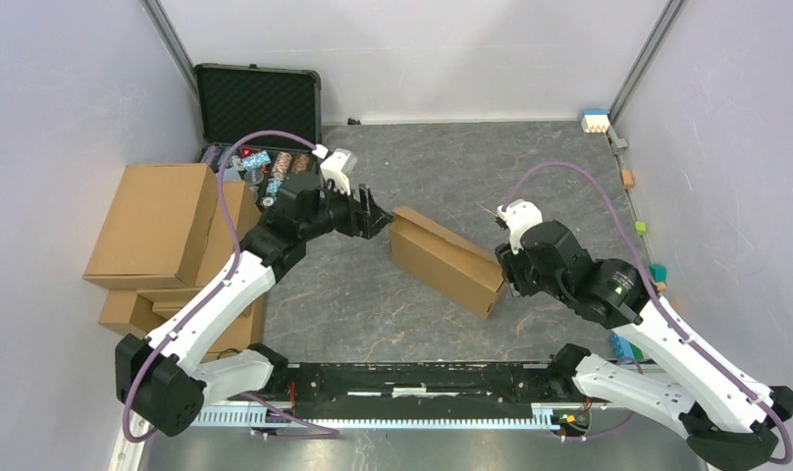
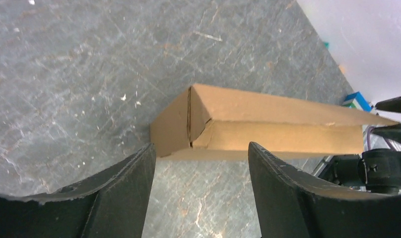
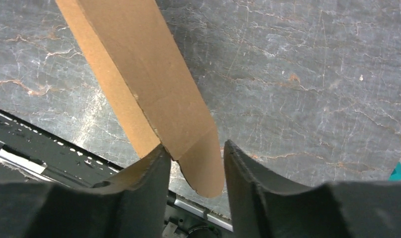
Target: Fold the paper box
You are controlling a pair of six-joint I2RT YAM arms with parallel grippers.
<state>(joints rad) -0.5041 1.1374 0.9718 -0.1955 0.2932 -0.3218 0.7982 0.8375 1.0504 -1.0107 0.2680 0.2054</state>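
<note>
Grey marbled bench [image 1: 530, 167] under pale walls [image 1: 59, 98], cartons [image 1: 157, 235] stacked at the left beside a black case [image 1: 258, 103]. My left arm reaches in low, left claw [image 1: 376, 218] spread wide, just short of the paper box [image 1: 442, 257] (not touching it). My right arm bends inward, right claw [image 1: 503, 265] flanking the box's near end; clamped or merely bracketing, I cannot tell. The box sits mid-bench, long axis diagonal, far-left to near-right

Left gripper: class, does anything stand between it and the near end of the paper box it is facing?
Nothing visible does. The left gripper is open, and the end of the paper box lies directly ahead of its fingertips, with only the grey table showing around it.
</note>
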